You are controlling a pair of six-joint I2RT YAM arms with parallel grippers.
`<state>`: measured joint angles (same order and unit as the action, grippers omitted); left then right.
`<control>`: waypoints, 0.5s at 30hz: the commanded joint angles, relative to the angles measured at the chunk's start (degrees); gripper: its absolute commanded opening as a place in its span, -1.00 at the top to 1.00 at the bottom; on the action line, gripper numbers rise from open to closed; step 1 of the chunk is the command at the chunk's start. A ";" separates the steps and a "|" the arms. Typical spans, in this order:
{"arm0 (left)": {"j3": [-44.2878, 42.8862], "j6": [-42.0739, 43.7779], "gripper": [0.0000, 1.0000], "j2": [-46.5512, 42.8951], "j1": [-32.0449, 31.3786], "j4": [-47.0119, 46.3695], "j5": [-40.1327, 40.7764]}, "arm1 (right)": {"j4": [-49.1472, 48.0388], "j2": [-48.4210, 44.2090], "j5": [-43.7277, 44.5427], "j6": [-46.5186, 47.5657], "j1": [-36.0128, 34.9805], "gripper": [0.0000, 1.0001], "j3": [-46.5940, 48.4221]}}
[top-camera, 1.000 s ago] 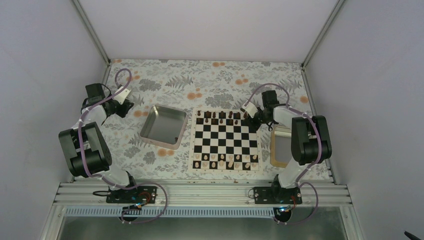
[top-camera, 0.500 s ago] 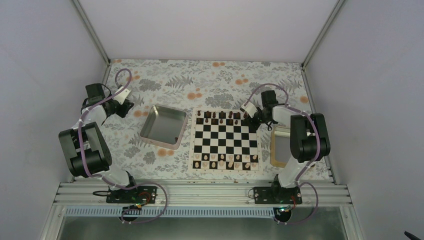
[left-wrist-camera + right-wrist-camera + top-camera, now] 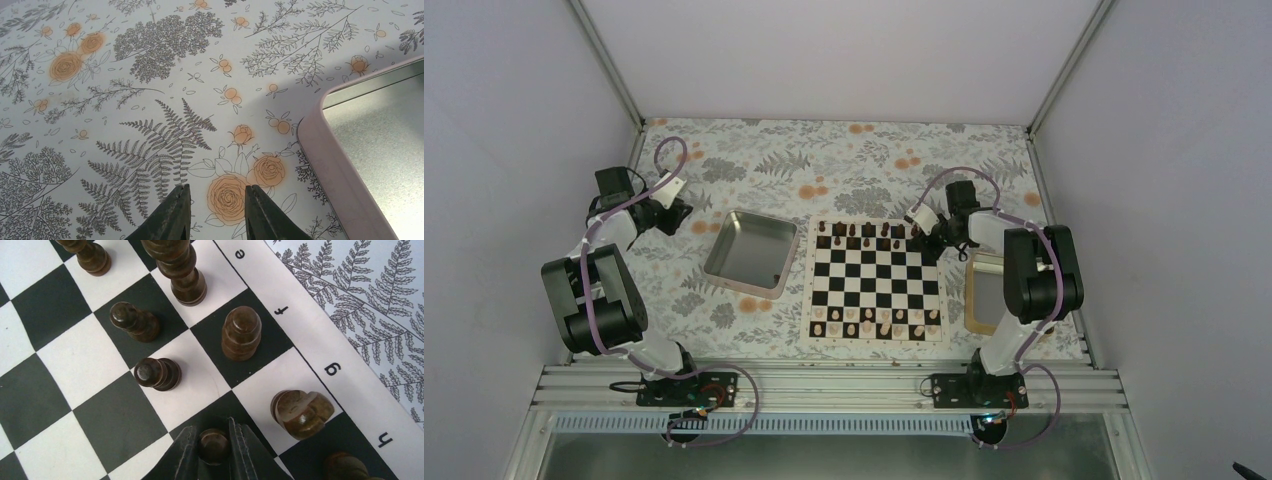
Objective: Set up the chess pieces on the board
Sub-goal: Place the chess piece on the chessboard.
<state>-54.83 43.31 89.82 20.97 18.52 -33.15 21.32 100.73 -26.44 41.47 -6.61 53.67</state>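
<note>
The board (image 3: 876, 340) lies in the middle of the floral cloth, with dark chess pieces (image 3: 852, 231) along its far edge. My right gripper (image 3: 921, 232) hovers at the board's far right corner. In the right wrist view it (image 3: 213, 451) is slightly open around a dark pawn (image 3: 214, 440) over a black square, one row in from the knight (image 3: 301, 413). A bishop (image 3: 241, 332) and two pawns (image 3: 136, 321) (image 3: 157, 373) stand nearby. My left gripper (image 3: 682, 212) is off the board at the far left. It (image 3: 216, 212) is open over the cloth, holding nothing.
A shiny metal tray (image 3: 742, 287) sits left of the board; its pink rim (image 3: 330, 165) runs beside my left fingers. Pale cream pieces (image 3: 874, 322) fill the board's near rows. A wooden-framed tray (image 3: 980, 290) lies right of the board, partly under my right arm.
My right arm's elbow has shifted very slightly left. The left arm has not moved and its gripper is as before, but the right gripper has opened slightly.
</note>
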 commanded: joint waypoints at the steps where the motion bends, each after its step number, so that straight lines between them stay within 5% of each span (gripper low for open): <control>1: 0.87 1.40 0.43 -0.69 -0.23 0.04 -2.44 | -1.50 0.84 -0.48 -0.87 0.41 0.68 0.64; 15: 0.99 1.96 0.43 -0.72 -0.23 0.72 -3.46 | 0.60 -1.76 -1.07 -0.58 0.46 0.56 -0.17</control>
<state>-54.41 44.18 89.82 20.97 18.96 -33.76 21.21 100.77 -26.35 40.91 -6.63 53.63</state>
